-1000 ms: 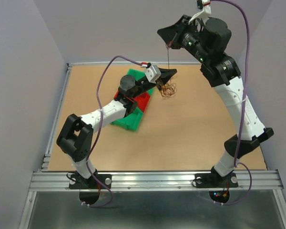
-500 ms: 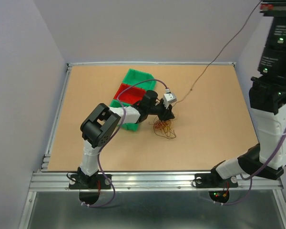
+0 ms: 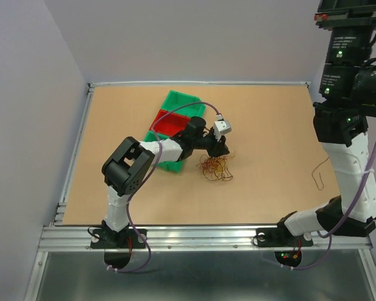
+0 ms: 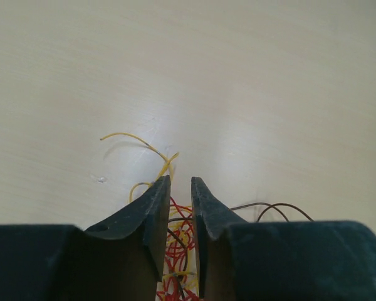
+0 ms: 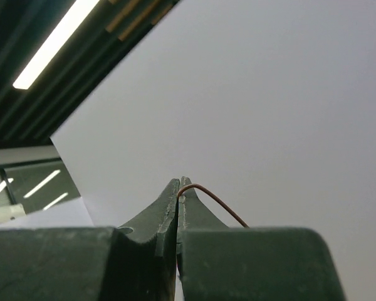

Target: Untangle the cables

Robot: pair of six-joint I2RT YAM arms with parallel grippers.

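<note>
Top external view: one tangle of cables (image 3: 214,168), red, yellow and dark, lies mid-worktop (image 3: 269,125). Just left of it are two green bins (image 3: 183,100) and one red bin (image 3: 170,123), partly covered by the left arm. The loose end of the right end effector's cable hangs near the right edge. Left end effector (image 4: 180,182): over the tangle, jaws slightly parted, wires in the gap. Right end effector (image 5: 178,185): raised, clenched on one brown cable (image 5: 219,202).

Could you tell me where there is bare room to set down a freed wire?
Widest bare patch: far right of the table, between the wire tangle and the right arm. Also bare: the strip left of the bins. Crowded: the middle, where the left claw sits over the tangle; the right claw's wire trails near the right arm.
</note>
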